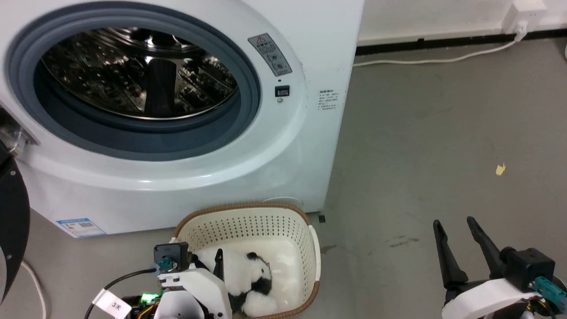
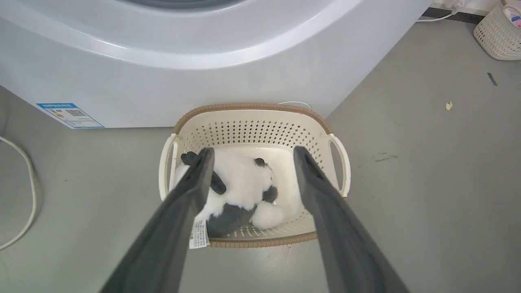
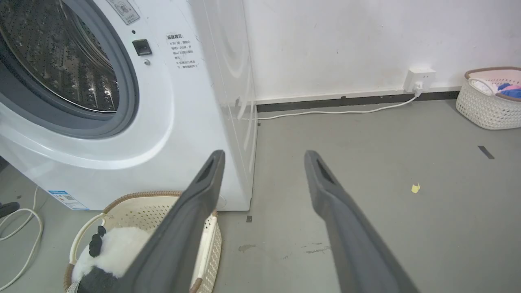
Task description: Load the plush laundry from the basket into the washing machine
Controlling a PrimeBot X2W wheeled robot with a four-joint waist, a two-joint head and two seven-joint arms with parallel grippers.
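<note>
The white washing machine stands with its porthole uncovered and the steel drum bare inside. Right in front of it on the floor sits the cream basket with the brown rim. The panda plush lies in the basket's left half, its tag hanging over the near rim. My left gripper hovers above the basket, open, its fingers on either side of the panda and clear of it. My right gripper is open and holds nothing, over bare floor to the right of the basket.
The washer's black-rimmed door hangs open at the far left. A white cable loops on the floor left of the basket. Another basket with clothes stands by the wall at far right, near a socket. A yellow scrap lies on the floor.
</note>
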